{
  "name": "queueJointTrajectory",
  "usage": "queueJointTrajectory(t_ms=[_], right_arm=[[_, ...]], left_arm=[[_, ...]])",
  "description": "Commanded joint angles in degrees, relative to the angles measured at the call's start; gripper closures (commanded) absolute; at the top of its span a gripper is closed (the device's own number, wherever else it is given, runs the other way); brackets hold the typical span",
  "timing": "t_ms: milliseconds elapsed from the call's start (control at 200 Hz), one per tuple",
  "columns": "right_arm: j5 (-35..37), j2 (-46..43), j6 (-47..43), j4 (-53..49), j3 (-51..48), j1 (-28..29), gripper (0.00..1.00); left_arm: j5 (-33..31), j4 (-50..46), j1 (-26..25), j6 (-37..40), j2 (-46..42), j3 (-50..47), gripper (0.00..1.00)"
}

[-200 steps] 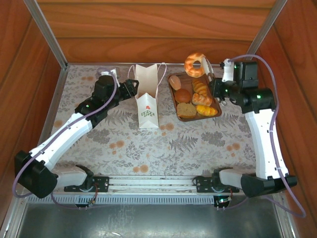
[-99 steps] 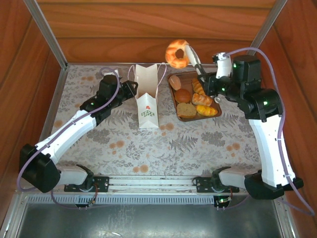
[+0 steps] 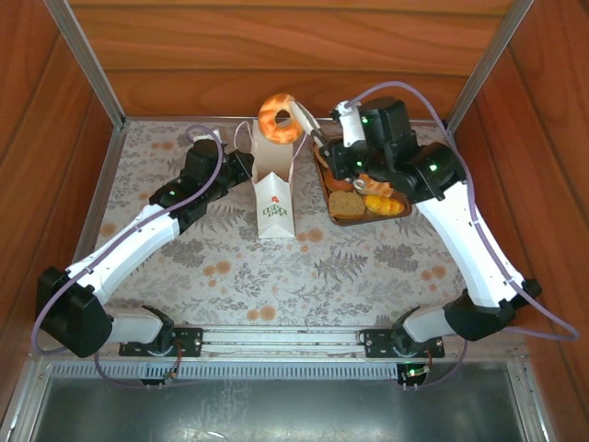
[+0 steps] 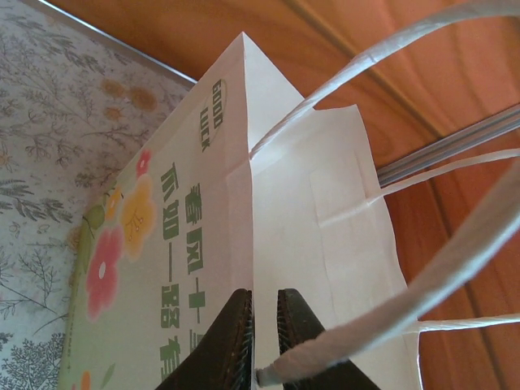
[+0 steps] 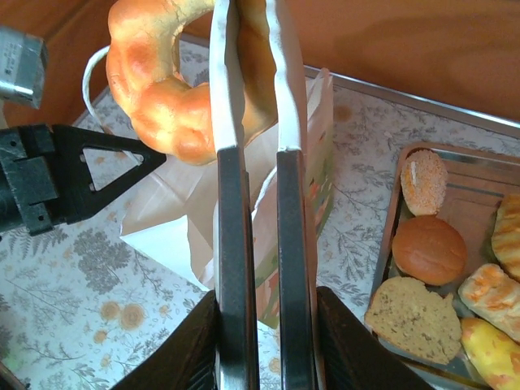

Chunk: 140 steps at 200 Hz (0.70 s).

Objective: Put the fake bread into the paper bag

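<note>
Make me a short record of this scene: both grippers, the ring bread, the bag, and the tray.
left gripper: shut on the bag's top edge
right gripper: shut on tongs that hold the ring
ring: held up above the bag, not yet in
bag: upright, top open
tray: right of the bag; holds a bun, a slice, an oval roll, among others

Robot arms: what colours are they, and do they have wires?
The left arm and right arm are white with black joints and bases. A purple cable loops along each, and small green lights glow on them. The left gripper has dark ridged fingers; the right gripper has them too, and holds long pale-tipped tongs.
</note>
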Motion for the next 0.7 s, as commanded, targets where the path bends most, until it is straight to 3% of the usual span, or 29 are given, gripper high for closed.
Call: queueJointTrajectory(t_ms=[0, 695], right_arm=[[5.93, 2.43, -1.53, 0.33, 3.76, 2.18, 0.7], [18.09, 14.24, -6.81, -6.61, 9.37, 8.39, 0.7]], left_arm=[[-1.53, 0.66, -0.53, -0.4, -0.32, 0.06, 0.84], [-4.81, -0.76, -0.76, 0.92, -2.4, -1.83, 0.91]])
